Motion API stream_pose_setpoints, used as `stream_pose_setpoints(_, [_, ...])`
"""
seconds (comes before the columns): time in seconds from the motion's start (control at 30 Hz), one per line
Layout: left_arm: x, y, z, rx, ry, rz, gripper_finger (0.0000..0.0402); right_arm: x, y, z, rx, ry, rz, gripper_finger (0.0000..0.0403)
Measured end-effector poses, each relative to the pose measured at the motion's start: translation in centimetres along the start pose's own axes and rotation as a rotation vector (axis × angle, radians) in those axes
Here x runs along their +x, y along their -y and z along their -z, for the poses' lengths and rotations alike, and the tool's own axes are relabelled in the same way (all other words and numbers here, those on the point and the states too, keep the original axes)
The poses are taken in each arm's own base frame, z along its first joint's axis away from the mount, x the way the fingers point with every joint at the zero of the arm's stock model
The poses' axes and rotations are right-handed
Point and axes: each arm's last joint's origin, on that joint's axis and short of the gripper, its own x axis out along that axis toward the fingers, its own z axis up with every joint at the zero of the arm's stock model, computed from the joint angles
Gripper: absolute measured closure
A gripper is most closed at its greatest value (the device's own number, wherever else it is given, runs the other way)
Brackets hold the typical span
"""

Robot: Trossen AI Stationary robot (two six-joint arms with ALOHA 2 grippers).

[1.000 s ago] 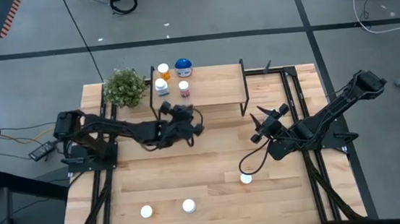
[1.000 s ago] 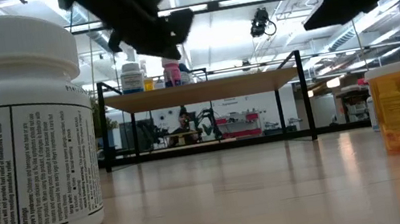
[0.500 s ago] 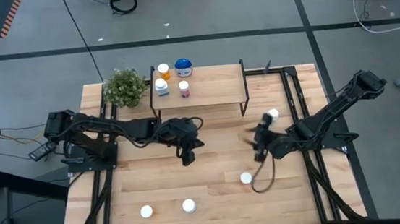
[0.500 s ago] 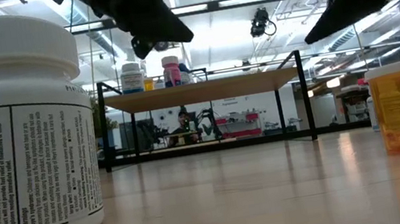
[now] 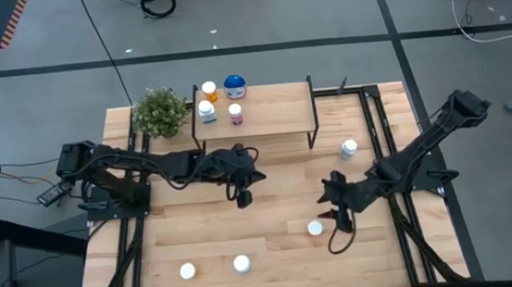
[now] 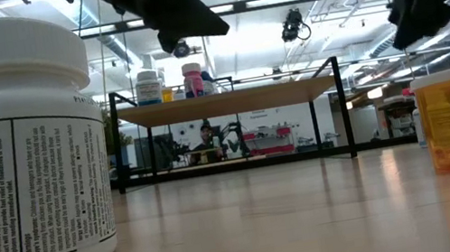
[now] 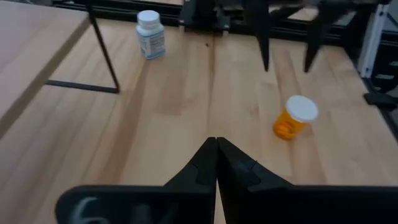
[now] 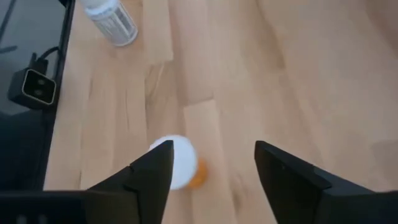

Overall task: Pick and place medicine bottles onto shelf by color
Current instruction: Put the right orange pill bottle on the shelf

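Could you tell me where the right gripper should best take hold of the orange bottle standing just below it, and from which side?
Probably from straight above, on the round sides just under the white cap. The orange bottle stands upright with bare table around it, and the right gripper hangs beside it with open fingers, apparently wider than the cap.

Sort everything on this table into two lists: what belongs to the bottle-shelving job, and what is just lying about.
Job:
shelf
four bottles on the shelf
white bottle beside the shelf
orange bottle under the open right end effector
two front bottles
left end effector, shut, empty

Lying about:
potted plant
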Motion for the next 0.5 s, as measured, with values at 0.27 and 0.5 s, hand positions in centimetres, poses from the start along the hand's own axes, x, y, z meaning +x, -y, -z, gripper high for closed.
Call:
stream_pose_setpoints(0.27, [0.0, 0.1, 0.1, 0.002, 0.0, -0.026, 0.0382, 2.7, -3.0, -0.6, -0.03, -0.106, -0.036, 0.0119])
stream_pose_setpoints(0.5, [-0.1, 1.2, 0.2, 0.015, -0.005, 0.004, 0.0393, 4.7, -4.6, -1.5, -0.128, -0.322, 0.135, 0.009])
